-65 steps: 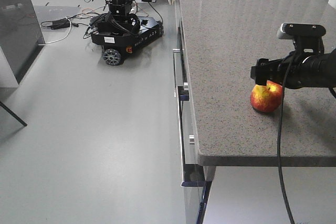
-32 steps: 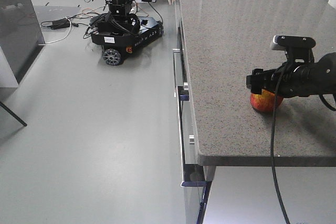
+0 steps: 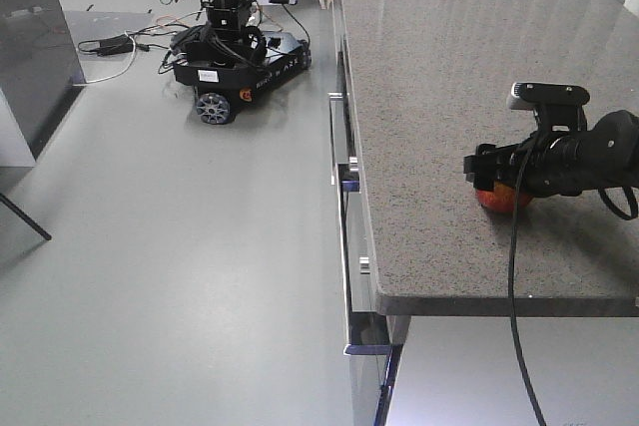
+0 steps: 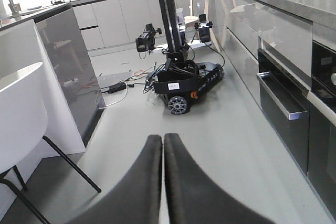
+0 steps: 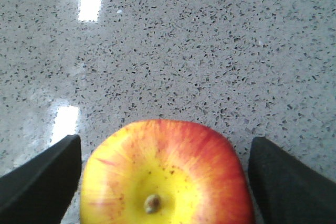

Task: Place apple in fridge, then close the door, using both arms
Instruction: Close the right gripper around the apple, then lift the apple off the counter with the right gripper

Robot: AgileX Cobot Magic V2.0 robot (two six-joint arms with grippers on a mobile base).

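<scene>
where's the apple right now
The apple sits on the grey stone counter at the right of the front view, near its front edge, straddled by the open right end effector.

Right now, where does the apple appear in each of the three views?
Front view: apple right of middle, on the counter, mostly hidden by a black arm.
Left wrist view: not in it.
Right wrist view: bottom middle, between two black fingers.
Shared landmark: the grey speckled counter, in the front and right wrist views.
</scene>
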